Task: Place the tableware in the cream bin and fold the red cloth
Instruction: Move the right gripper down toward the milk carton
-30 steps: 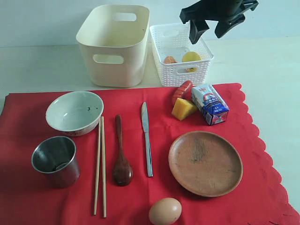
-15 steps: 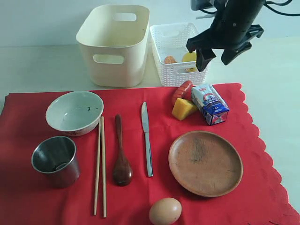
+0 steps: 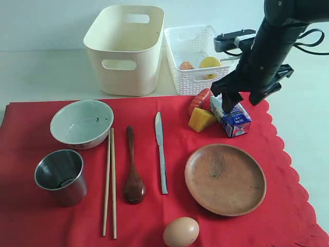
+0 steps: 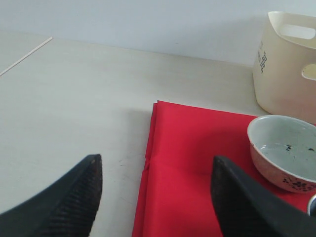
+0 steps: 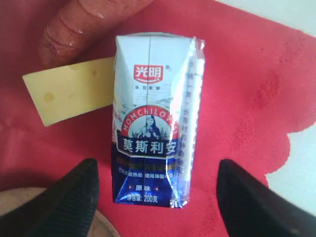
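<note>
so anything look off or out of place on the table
Nothing spilled or broken. The milk carton lies flat and aslant on the red cloth, and a loose egg rests bare on the cloth near the brown plate, where it could roll.

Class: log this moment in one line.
right end effector: open over milk carton | left end effector: open | red cloth: unfolded
</note>
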You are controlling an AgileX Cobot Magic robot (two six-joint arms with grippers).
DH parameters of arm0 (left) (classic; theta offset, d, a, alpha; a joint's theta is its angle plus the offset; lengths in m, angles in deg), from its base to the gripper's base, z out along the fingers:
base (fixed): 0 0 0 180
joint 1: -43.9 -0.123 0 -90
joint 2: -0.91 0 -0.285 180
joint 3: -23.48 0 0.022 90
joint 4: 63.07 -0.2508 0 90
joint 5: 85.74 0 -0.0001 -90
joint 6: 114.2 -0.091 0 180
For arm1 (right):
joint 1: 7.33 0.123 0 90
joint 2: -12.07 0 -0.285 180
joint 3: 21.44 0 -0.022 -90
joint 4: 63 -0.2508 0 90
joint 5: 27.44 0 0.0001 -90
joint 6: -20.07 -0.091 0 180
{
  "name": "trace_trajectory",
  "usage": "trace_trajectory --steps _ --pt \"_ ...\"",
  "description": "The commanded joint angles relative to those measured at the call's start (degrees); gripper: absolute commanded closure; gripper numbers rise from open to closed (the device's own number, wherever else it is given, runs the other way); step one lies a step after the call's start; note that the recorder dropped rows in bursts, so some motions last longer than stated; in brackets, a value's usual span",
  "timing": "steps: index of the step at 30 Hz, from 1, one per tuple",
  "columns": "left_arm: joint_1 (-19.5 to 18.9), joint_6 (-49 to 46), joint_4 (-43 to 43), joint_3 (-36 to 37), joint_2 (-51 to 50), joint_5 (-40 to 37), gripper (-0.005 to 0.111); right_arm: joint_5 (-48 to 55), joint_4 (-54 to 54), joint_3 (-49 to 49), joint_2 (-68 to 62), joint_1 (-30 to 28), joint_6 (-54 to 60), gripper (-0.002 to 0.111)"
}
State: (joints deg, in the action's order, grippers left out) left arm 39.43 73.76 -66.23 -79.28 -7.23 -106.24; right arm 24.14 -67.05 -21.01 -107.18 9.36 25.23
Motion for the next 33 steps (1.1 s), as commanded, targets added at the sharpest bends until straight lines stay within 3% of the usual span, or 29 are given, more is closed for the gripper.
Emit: trace_trajectory --steps 1,8,22,26,30,33 --pt "-0.1 -0.3 -0.3 0.0 0.3 0.3 0.045 -3.7 0.5 2.6 0.8 0.0 0.4 0.043" --pt "-0.1 -0.3 -0.3 0.0 0.3 0.3 0.045 -5.7 0.2 3.4 -0.3 0.0 0.4 0.029" --pt "-0.1 -0.3 -0.3 0.0 0.3 0.3 0.045 -10.1 -0.3 3.3 -7.0 0.0 0.4 0.032" --pt "-0.1 -0.3 -0.3 0.0 0.3 0.3 0.045 -9.7 -0.3 3.3 -7.5 0.0 0.4 0.060" --pt "-0.1 -0.3 -0.3 0.0 0.3 0.3 0.045 -8.0 -0.3 3.3 -6.4 0.0 0.2 0.100" --pt "-0.1 -0.3 -0.3 0.0 0.3 0.3 0.045 -7.2 -0.3 3.3 -4.3 0.0 0.2 0.108"
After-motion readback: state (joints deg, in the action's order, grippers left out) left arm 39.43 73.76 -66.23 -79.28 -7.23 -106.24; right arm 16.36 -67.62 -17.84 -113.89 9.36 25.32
